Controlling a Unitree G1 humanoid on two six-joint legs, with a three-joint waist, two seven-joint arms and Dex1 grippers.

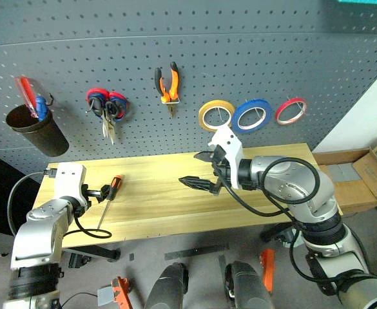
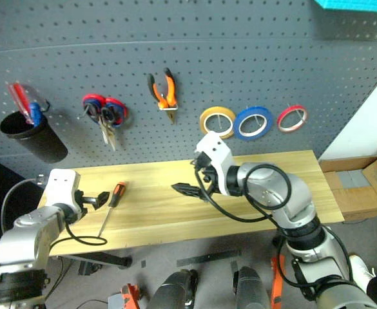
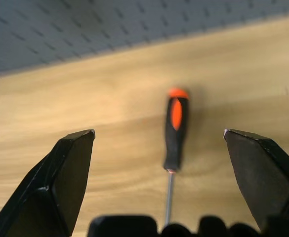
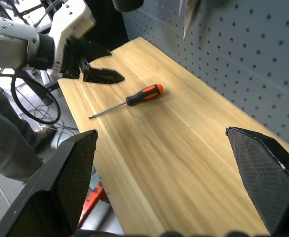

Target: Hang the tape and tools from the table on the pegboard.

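A: While the head camera is looking down, where is the screwdriver (image 1: 108, 199) lying?

B: It is lying flat on the table (image 1: 162, 212) near its left end, with its orange-and-black handle pointing toward the pegboard (image 1: 175, 38) and its thin metal shaft running back toward the table's front edge. The left gripper (image 1: 99, 192) is hanging just beside the handle, fingers spread wide and holding nothing. The right gripper (image 1: 203, 171) is hovering over the middle of the table, also wide open and empty.

A: And what is hanging on the board?

B: The pliers (image 1: 167, 87), a pair of scissors (image 1: 107, 116) and the blue tape (image 1: 251, 115), which is sitting between a yellow roll (image 1: 215, 115) and a red roll (image 1: 290, 111).

A: What is the left wrist camera showing?

B: The screwdriver (image 3: 174, 143) is lying on the wood between the two open fingers (image 3: 60, 182), untouched.

A: And the right wrist camera?

B: It is looking along the table at the screwdriver (image 4: 129, 100), with the left gripper (image 4: 97, 61) just beside its handle.
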